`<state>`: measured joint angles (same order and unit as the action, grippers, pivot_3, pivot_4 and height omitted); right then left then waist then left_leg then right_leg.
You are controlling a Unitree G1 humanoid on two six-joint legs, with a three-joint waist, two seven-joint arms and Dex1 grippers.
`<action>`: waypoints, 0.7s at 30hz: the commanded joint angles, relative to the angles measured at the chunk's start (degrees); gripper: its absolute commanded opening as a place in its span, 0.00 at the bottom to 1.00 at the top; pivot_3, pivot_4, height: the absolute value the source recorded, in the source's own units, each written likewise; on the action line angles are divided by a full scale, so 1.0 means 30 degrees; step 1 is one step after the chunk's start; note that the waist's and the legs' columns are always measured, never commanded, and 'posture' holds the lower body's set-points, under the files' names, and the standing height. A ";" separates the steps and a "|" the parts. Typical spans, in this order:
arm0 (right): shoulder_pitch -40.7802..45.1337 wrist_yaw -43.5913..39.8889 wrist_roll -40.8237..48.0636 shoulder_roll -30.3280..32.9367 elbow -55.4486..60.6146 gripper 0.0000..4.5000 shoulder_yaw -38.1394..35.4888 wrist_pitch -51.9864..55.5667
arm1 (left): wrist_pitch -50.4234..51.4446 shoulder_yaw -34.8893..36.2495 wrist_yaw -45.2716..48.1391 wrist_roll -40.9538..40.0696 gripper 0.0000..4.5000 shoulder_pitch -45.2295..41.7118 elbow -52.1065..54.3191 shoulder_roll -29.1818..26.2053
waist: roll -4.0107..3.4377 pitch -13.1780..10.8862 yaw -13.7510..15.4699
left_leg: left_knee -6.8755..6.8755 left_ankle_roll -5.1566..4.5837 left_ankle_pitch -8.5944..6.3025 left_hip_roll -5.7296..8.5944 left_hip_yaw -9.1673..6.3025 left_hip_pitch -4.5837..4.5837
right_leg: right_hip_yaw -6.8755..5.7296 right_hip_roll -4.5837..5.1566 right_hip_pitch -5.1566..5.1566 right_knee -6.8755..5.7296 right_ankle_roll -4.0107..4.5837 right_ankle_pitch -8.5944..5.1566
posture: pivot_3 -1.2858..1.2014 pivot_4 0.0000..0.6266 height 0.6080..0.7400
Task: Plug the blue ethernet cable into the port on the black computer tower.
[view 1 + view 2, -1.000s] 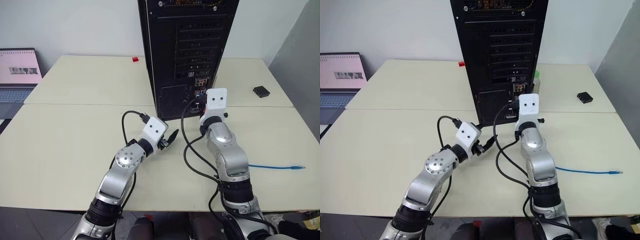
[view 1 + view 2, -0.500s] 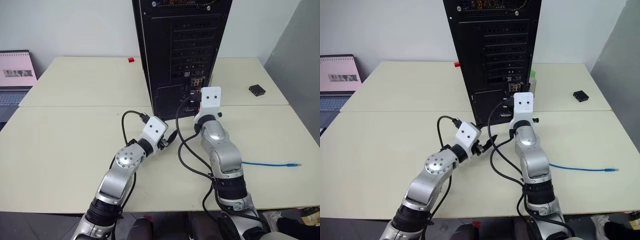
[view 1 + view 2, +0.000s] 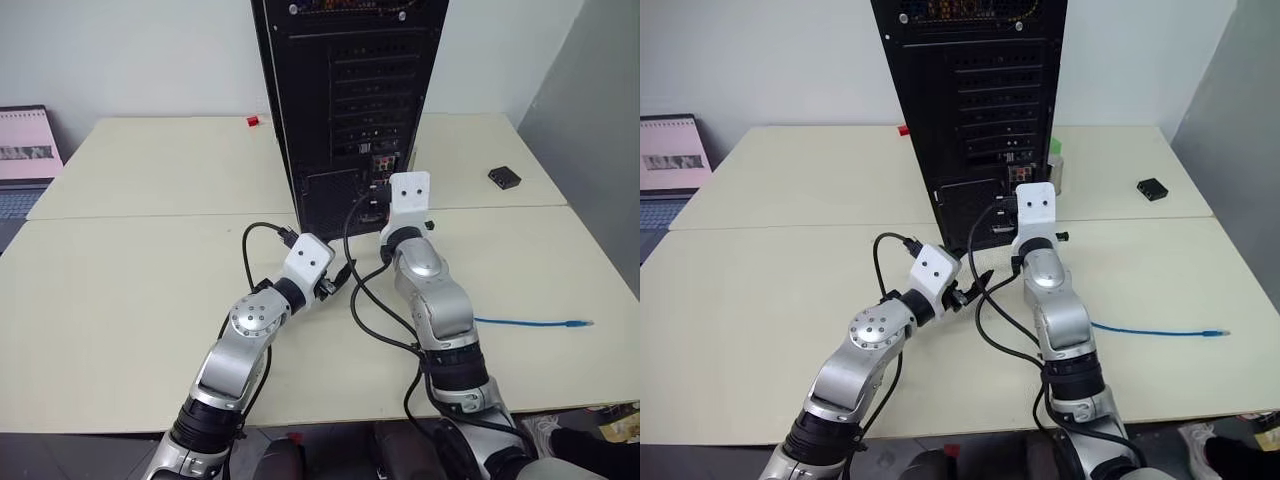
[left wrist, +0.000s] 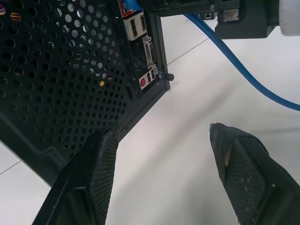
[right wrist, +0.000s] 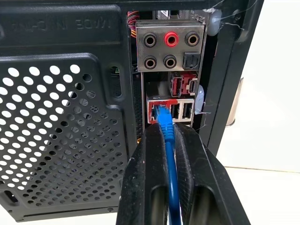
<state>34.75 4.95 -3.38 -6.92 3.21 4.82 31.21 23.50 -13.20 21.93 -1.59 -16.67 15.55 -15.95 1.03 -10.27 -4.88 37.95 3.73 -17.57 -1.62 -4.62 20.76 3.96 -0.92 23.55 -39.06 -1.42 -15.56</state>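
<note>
The black computer tower (image 3: 350, 90) stands upright mid-table with its rear panel facing me. My right gripper (image 5: 169, 129) is shut on the blue ethernet cable (image 5: 171, 178) right behind its plug (image 5: 161, 113). The plug's tip sits at the mouth of a red-rimmed port (image 5: 157, 110) on the panel, and I cannot tell whether it is fully in. From there the cable trails back over the table (image 3: 530, 323) to its free plug (image 3: 575, 323). My left gripper (image 3: 343, 275) hovers open and empty low beside the tower's grille (image 4: 61, 70), under the cable (image 4: 234, 61).
A small black box (image 3: 503, 178) lies at the back right and a laptop (image 3: 20, 150) at the far left. A small red object (image 3: 253, 121) sits behind the tower on the left and a green-capped bottle (image 3: 1055, 165) behind it on the right. Black arm cables (image 3: 370, 310) loop between my arms.
The camera has swung, shifting the whole scene leftward in the picture. My right gripper has edged in toward the tower's rear panel with the cable. The left arm has shifted slightly to the right.
</note>
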 commanded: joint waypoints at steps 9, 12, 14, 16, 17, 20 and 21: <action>-0.1504 -0.1374 0.0289 0.1147 0.4107 0.56 -0.0033 0.1604 | 0.0296 0.1341 0.0088 -0.0310 0.72 -0.0766 -0.0090 -0.0277 | 0.0001 -0.0001 0.0294 | -0.0029 0.0009 -0.0002 0.0033 -0.0006 0.0095 | -0.0015 0.0041 0.0060 0.0037 -0.0004 -0.0003 | 0.52 0.24 1.00; -0.1902 -0.1818 0.0460 0.1684 0.5893 0.70 -0.0159 0.2675 | 0.1056 0.1998 0.0615 -0.0891 0.72 -0.1231 -0.0203 -0.0623 | 0.0001 -0.0002 0.0453 | -0.0028 0.0008 -0.0003 0.0032 -0.0014 0.0093 | -0.0025 0.0040 0.0068 0.0022 -0.0003 -0.0002 | 0.52 0.24 1.00; -0.2112 -0.2583 0.0819 0.2356 0.7341 0.79 -0.0271 0.3674 | 0.1537 0.2376 0.1159 -0.1244 0.72 -0.1663 -0.0214 -0.1101 | 0.0000 -0.0003 0.0524 | -0.0027 0.0007 -0.0003 0.0027 -0.0023 0.0087 | -0.0037 0.0026 0.0067 0.0014 -0.0004 -0.0002 | 0.52 0.24 1.00; -0.2336 -0.4511 0.1691 0.4056 0.8831 0.90 -0.0402 0.4716 | 0.2022 0.2676 0.2187 -0.1798 0.72 -0.2204 -0.0184 -0.1893 | 0.0000 -0.0005 0.0547 | -0.0025 0.0007 -0.0002 0.0027 -0.0032 0.0085 | -0.0049 0.0016 0.0064 0.0012 -0.0004 -0.0003 | 0.52 0.24 1.00; -0.2503 -0.5704 0.2298 0.5141 0.9509 0.94 -0.0582 0.5071 | 0.2559 0.2928 0.2716 -0.2260 0.72 -0.2543 -0.0227 -0.2236 | 0.0000 -0.0007 0.0549 | -0.0021 0.0008 -0.0002 0.0033 -0.0033 0.0087 | -0.0051 0.0016 0.0061 0.0014 -0.0005 -0.0003 | 0.52 0.24 1.00; -0.2999 -0.8807 0.3760 0.8319 1.0599 0.94 -0.1051 0.5086 | 0.2797 0.2991 0.4223 -0.2761 0.72 -0.3405 -0.0583 -0.3498 | 0.0003 -0.0016 0.0606 | -0.0019 0.0006 -0.0003 0.0047 -0.0032 0.0087 | -0.0058 0.0023 0.0047 0.0034 -0.0009 -0.0005 | 0.52 0.24 1.00; -0.3149 -0.9485 0.4161 0.9033 1.0716 0.94 -0.1226 0.5042 | 0.2724 0.2927 0.4547 -0.2785 0.72 -0.3586 -0.0698 -0.3804 | 0.0003 -0.0016 0.0595 | -0.0021 0.0005 -0.0003 0.0046 -0.0037 0.0086 | -0.0069 0.0023 0.0037 0.0046 -0.0011 -0.0007 | 0.52 0.24 1.00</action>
<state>25.67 -17.74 5.87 17.11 31.81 2.82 46.87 32.19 -4.88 32.69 -8.86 -25.58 13.08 -26.01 1.04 -10.32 -3.09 37.88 3.74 -17.59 -1.49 -4.72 21.00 3.76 -0.86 23.65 -38.92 -1.45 -15.58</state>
